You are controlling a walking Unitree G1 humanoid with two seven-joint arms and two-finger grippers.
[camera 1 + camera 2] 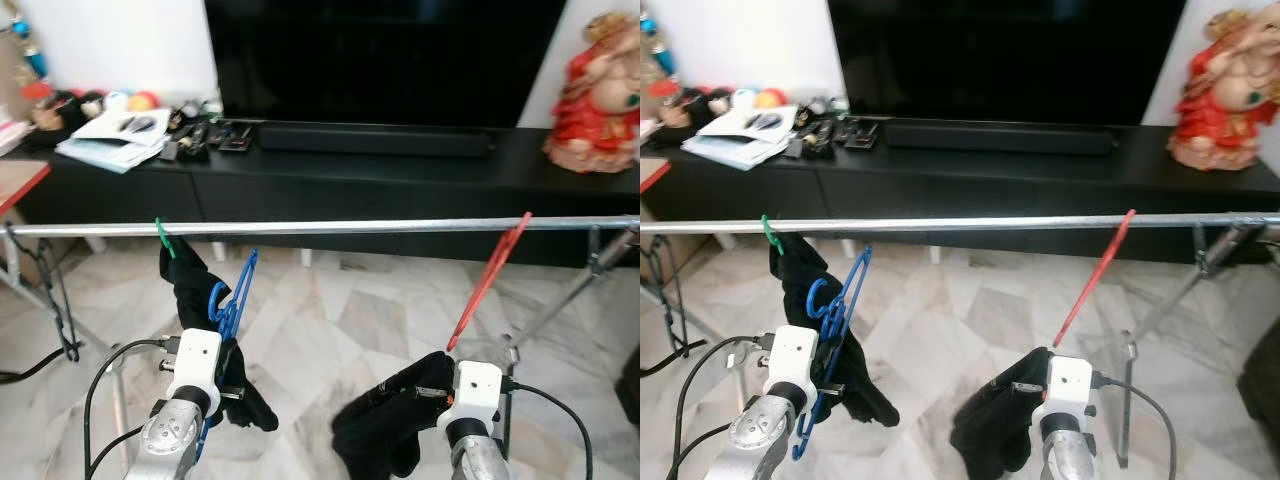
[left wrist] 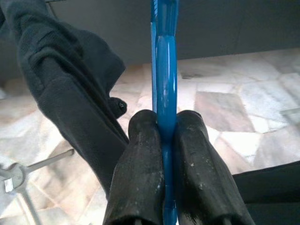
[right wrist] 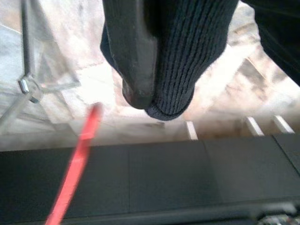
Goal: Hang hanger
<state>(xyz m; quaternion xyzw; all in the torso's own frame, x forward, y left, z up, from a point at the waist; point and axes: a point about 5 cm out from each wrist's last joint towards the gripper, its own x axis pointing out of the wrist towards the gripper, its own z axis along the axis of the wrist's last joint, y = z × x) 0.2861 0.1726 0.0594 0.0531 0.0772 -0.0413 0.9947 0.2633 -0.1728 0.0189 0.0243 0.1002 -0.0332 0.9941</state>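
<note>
Left wrist view shows left pincer [image 2: 165, 159] clamped on blue hanger [image 2: 164, 84], head views show it below silver rail [image 1: 330, 228], right pincer [image 3: 154, 70] gripping dark cloth [image 3: 197, 51], red hanger [image 1: 487, 283] beside.

I read this as a home living room. Large dark television [image 1: 380, 55] on a white wall, soundbar [image 1: 375, 139] beneath it on a long low black media cabinet [image 1: 330, 185]. Papers [image 1: 115, 140], remotes and small toys clutter the cabinet's left end; a red figurine [image 1: 592, 85] sits at the right. Marble tile floor [image 1: 350, 320]. A metal drying-rack rail [image 1: 320, 228] crosses in front.
</note>
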